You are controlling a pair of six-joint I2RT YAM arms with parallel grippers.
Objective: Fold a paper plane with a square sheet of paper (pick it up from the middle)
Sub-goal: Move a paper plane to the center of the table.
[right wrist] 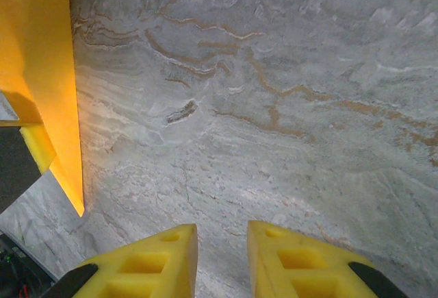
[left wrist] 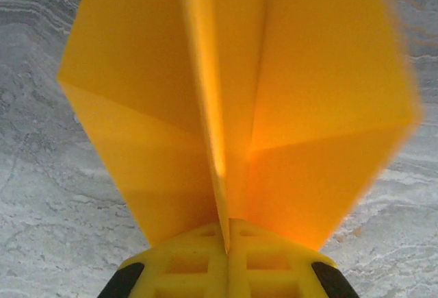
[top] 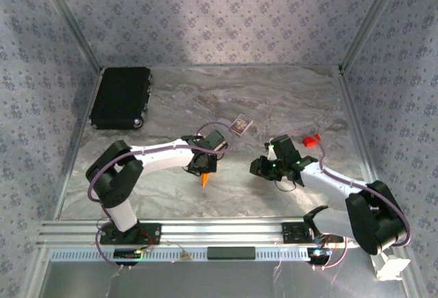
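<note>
Folding looks finished: left fingers [left wrist: 185, 265] pinch the paper plane [left wrist: 233, 106] by its centre crease over the table [right wrist: 287, 106]; right fingers [right wrist: 154, 257], beside it, stand slightly apart, empty. Next, likely a gentle set-down.

The paper plane [left wrist: 164, 92] is smooth matt orange-yellow paper with crisp creases, the counter [right wrist: 287, 72] a veined grey marble-look surface, the right claw [right wrist: 221, 236] matt yellow plastic.
</note>
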